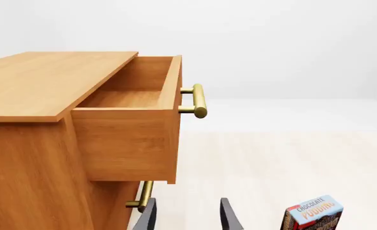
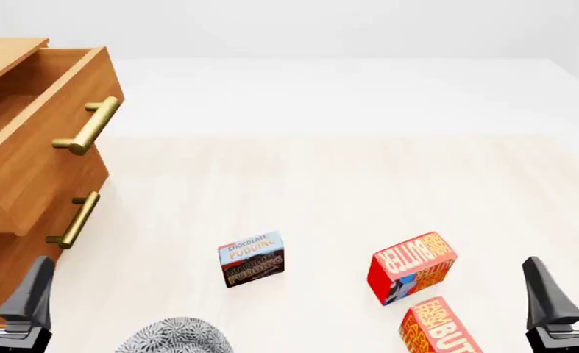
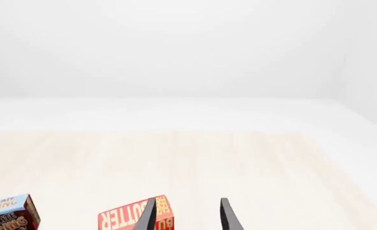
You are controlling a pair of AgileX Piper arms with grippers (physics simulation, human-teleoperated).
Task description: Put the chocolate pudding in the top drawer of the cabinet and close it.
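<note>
The chocolate pudding (image 2: 251, 259) sits on the table (image 2: 299, 184), not yet picked up, so the carrying and the closing are both left to do; what is done, as far as I can judge, is only the opening, since the top drawer (image 2: 44, 140) stands pulled well out of the cabinet (image 1: 41, 143) with its inside bare. The pudding is a small box, pale blue on top and dark brown below, its printed face toward the arms; it stands slightly tilted, well apart from the drawer, which lies toward ten o'clock from it. At its three o'clock a red butter box (image 2: 412, 267) leans, a second butter box (image 2: 441, 329) toward five o'clock; a grey speckled object (image 2: 176, 337) shows near seven o'clock. The left gripper (image 2: 4, 298) waits at the near edge below the cabinet, fingers spread and holding nothing; the right gripper (image 2: 564, 290) likewise, parted and bare.
</note>
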